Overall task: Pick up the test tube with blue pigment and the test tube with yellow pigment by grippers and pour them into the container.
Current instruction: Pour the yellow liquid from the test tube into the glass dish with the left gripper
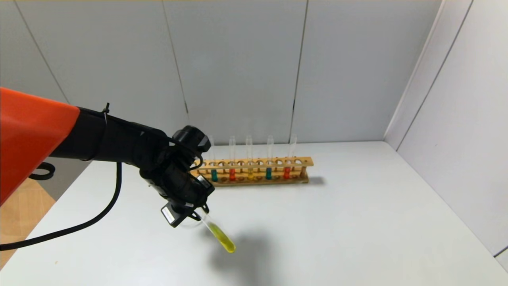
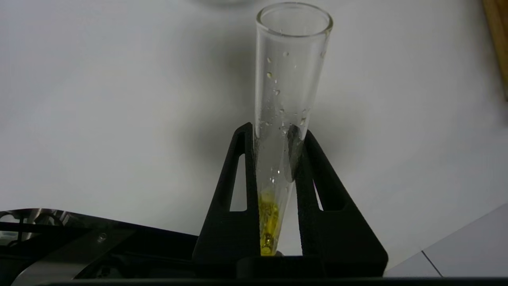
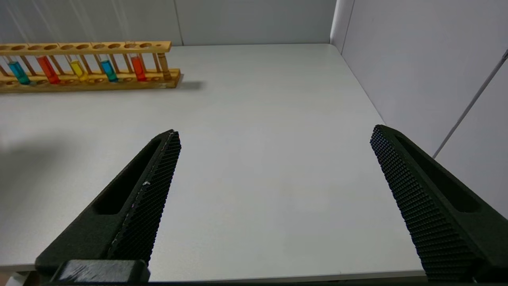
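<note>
My left gripper [image 1: 198,213] fingers pinch test tube with yellow pigment [image 1: 220,236], tilted, liquid at closed end toward 5 o'clock. I'd tip mouth down slowly; container not clearly visible. Right gripper [image 3: 274,198] fingers spread, idle above desk [image 1: 357,222].

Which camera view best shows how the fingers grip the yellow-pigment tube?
The left wrist view: the left gripper clamps the test tube with yellow pigment between both fingers. The head view shows the tilted tube, its grip hidden by the wrist. The right wrist view misses it.

Probably a lab: test-tube rack [image 1: 251,171]
</note>
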Tool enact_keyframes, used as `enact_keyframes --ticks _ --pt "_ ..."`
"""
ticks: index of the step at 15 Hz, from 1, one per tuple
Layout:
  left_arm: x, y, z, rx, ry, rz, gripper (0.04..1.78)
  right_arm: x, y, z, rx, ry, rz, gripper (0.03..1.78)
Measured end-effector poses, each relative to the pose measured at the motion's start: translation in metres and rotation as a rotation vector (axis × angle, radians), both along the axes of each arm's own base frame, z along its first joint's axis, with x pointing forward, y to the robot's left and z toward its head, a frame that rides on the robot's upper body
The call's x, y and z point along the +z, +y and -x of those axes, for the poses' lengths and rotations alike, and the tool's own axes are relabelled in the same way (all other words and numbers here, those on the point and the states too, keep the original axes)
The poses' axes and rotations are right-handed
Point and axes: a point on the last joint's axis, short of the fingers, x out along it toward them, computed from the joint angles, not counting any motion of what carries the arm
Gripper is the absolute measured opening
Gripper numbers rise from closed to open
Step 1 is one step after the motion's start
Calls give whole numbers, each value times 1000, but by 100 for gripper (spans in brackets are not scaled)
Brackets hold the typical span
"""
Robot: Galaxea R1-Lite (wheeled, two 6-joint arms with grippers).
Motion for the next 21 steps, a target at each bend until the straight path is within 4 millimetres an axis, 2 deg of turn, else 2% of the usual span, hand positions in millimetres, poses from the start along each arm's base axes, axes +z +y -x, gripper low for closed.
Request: enact_keyframes --ticks 21 --pt "-3 14 -10 19 43 76 32 0 0 0 0 0 0 175"
